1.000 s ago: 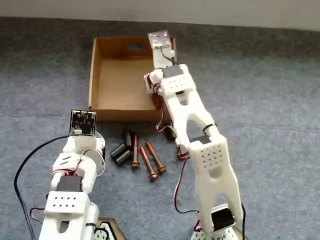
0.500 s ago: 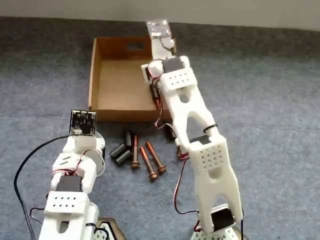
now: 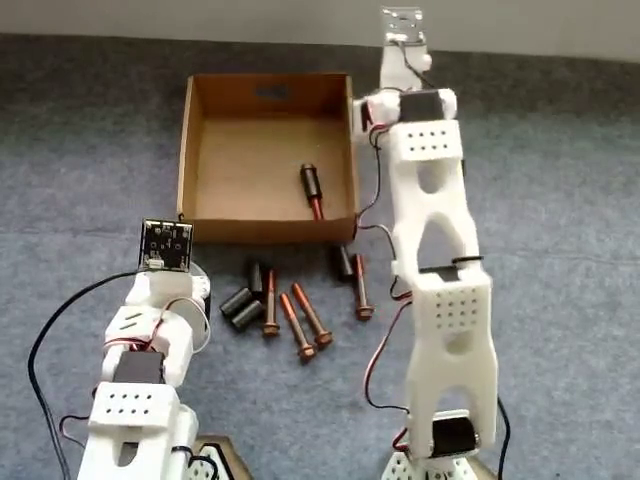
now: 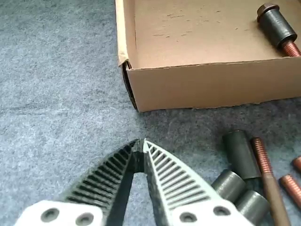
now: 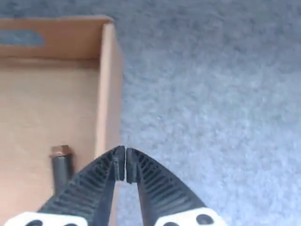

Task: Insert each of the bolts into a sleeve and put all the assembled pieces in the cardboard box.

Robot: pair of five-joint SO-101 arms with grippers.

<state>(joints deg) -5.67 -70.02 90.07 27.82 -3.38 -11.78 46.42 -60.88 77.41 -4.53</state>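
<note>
The cardboard box stands at the back of the grey carpet. One assembled bolt in a sleeve lies inside it by the right wall, also seen in the left wrist view and the right wrist view. Three loose bolts and three dark sleeves lie in front of the box. Another bolt and sleeve lie further right. My right gripper is shut and empty, over the box's right wall. My left gripper is shut and empty, near the box's front left corner.
The right arm stretches along the box's right side. The left arm stays at the near left. Open carpet lies to the right of the box.
The right arm swung from over the box to just past its right wall. The assembled bolt and sleeve now lies free in the box. The left arm has not moved.
</note>
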